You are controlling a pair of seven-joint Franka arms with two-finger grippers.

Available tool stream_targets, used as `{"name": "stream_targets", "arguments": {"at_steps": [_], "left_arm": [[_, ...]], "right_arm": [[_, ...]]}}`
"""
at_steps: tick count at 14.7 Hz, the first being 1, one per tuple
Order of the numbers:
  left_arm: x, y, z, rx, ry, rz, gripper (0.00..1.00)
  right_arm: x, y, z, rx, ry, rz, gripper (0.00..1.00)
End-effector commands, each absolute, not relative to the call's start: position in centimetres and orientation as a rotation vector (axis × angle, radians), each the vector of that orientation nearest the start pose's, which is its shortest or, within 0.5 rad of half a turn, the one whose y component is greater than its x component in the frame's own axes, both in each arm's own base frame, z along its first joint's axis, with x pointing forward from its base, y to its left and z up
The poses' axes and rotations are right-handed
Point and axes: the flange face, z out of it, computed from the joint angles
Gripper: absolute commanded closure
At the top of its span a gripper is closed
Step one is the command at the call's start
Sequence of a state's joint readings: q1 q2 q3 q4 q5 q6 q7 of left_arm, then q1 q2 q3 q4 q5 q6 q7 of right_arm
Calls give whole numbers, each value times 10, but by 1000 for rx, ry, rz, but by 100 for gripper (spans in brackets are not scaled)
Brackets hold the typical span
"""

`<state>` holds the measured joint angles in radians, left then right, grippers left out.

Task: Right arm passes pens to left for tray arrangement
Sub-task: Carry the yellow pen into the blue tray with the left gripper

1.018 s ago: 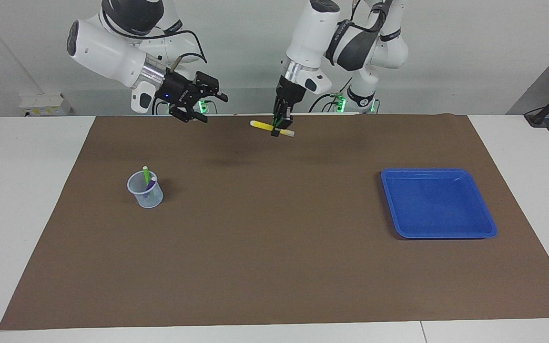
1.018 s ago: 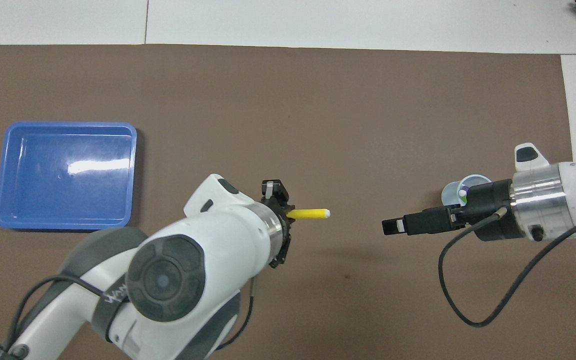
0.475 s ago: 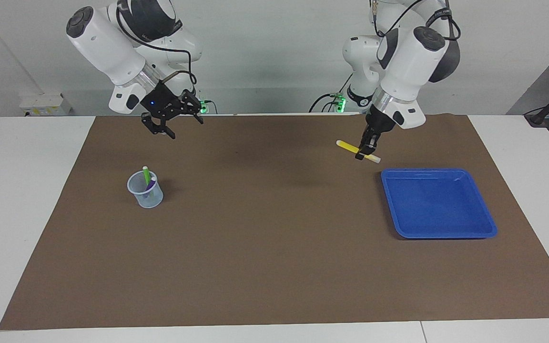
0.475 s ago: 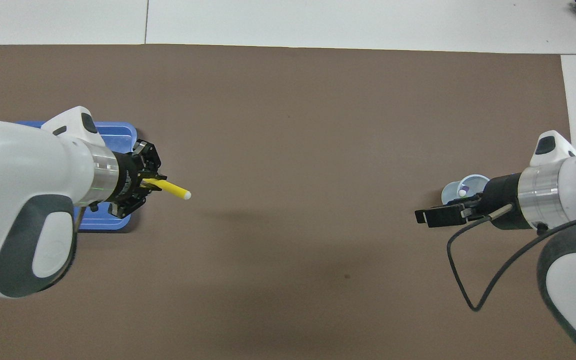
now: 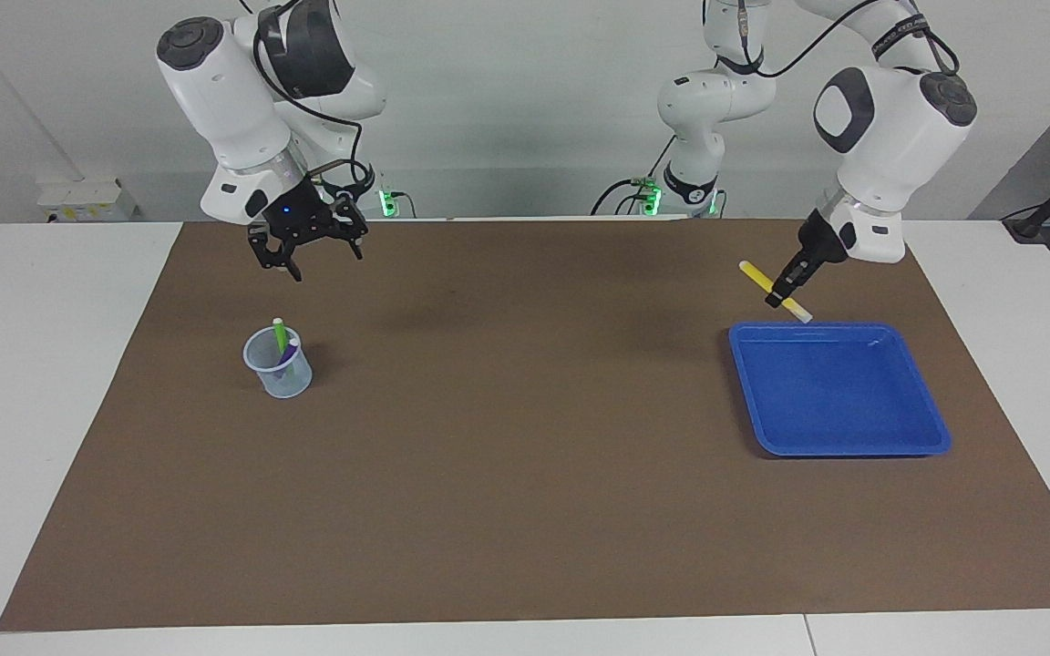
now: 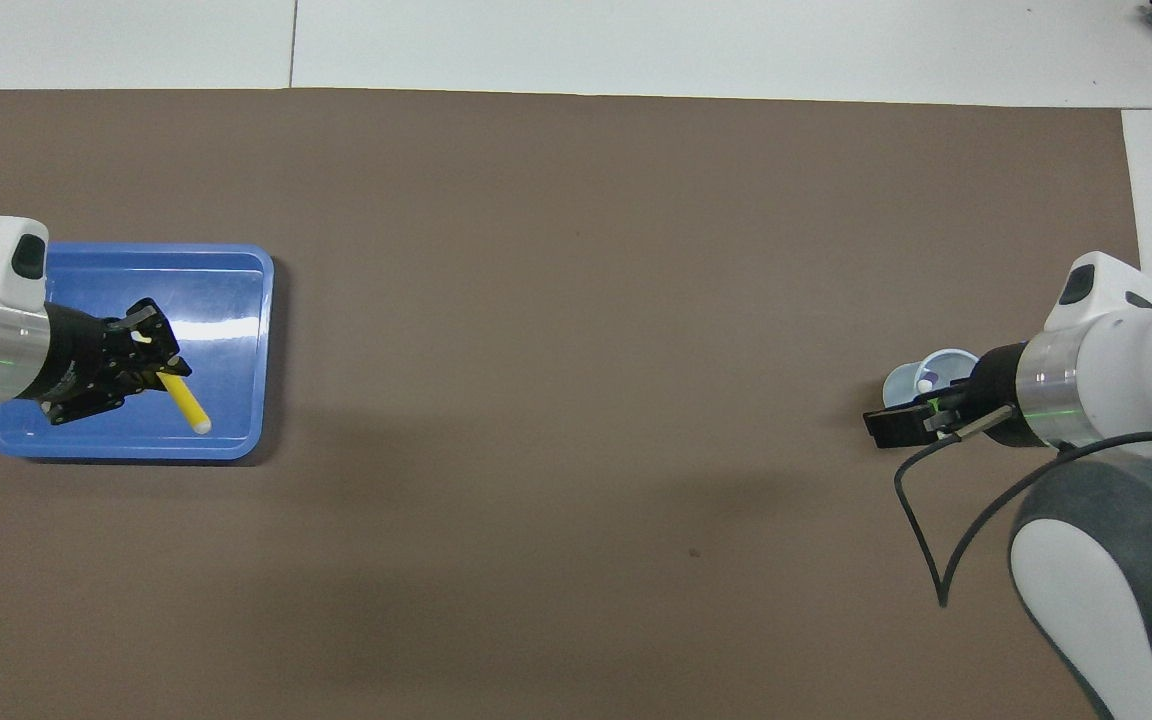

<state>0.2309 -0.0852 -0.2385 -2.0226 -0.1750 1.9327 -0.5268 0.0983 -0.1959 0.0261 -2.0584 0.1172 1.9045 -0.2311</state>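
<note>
- Since the earlier frames, the left gripper (image 5: 782, 296) has carried the yellow pen (image 5: 773, 291) from the middle of the table toward the left arm's end, and it is now over the tray (image 5: 935, 435).
- Its fingers are clenched on the yellow pen near the middle of the pen; the pen is roughly level, with the whitish tip pointing away from the robots, and it does not touch the tray.
- From overhead, the left gripper (image 6: 151, 362) and the pen (image 6: 185, 402) cover part of the inside of the tray (image 6: 236, 265).
- Meanwhile the right gripper (image 5: 306, 244) has pulled back toward the right arm's end and turned to point more downward; its jaws are spread wide and hold nothing.
- It hangs in the air over the brown mat (image 5: 525, 474), above the stretch nearer to the robots than the cup (image 5: 281, 366).
- In the small translucent cup stand the green pen (image 5: 280, 335) and the purple pen (image 5: 289, 353), both leaning on the rim.
- Cup and tray stand well apart, at the two ends of the mat.
</note>
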Motion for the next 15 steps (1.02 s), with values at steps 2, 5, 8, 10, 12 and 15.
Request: {"name": "stream_targets", "arguments": {"at_steps": [2,5,8,10,12,15], "left_arm": [[561,21,437,-3136,-493,50,100],[582,45,414,-3122,-317,8,100],[603,97,389,-3120,-70,29,100],[611,109,377,-3096,92,2,100],[622,130,354,-3072,118,14,100],[629,149,336,-3075,98,-39,100]], "right_arm": [[499,60,493,-3063,-536,-99,0],[502,48,473,-3100,-534,-99,0],[503,36,468,-3132,-533,-124,1],[510,27,455,-3147,-535,-136,1],[516,24,441,-3154,-549,-159,1],[526,18,424,-3175,-569,-173,3]]}}
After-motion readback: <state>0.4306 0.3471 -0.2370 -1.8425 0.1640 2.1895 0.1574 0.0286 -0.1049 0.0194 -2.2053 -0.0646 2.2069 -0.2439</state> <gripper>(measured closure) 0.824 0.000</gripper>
